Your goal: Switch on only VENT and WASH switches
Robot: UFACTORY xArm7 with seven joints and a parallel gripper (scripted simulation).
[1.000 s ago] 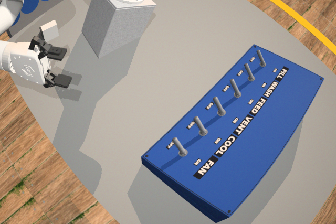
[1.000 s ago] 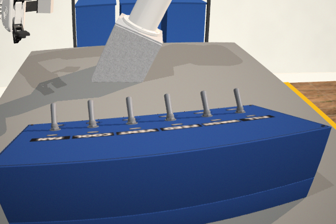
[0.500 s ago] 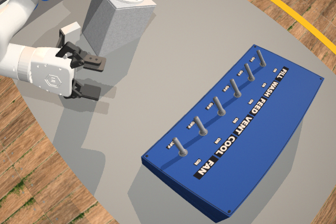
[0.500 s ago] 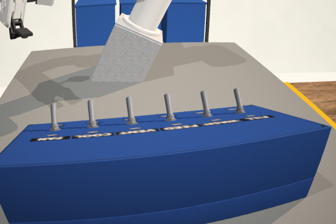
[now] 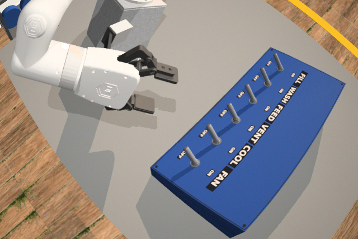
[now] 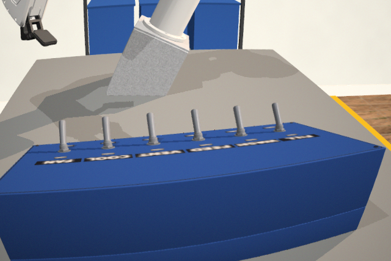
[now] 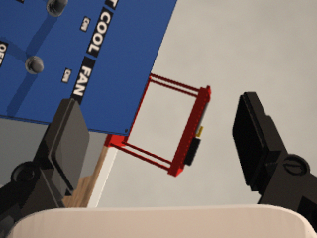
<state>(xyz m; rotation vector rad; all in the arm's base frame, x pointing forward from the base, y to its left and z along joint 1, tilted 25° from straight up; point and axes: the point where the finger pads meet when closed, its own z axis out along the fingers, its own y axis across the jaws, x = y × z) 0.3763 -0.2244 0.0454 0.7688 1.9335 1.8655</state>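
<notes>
Six levers all at OFF. My claw (image 5: 156, 90) is wide open, empty, hanging above the surface (image 5: 202, 28), well apart from the console (image 5: 288, 132). Approach step; next I need a light sideways nudge on VENT (image 5: 233, 113), then WASH (image 5: 265, 76).

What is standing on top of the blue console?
On the blue console stand six grey levers, all leaning to OFF, with name labels beside them. Its rubber feet underneath are hidden.
</notes>
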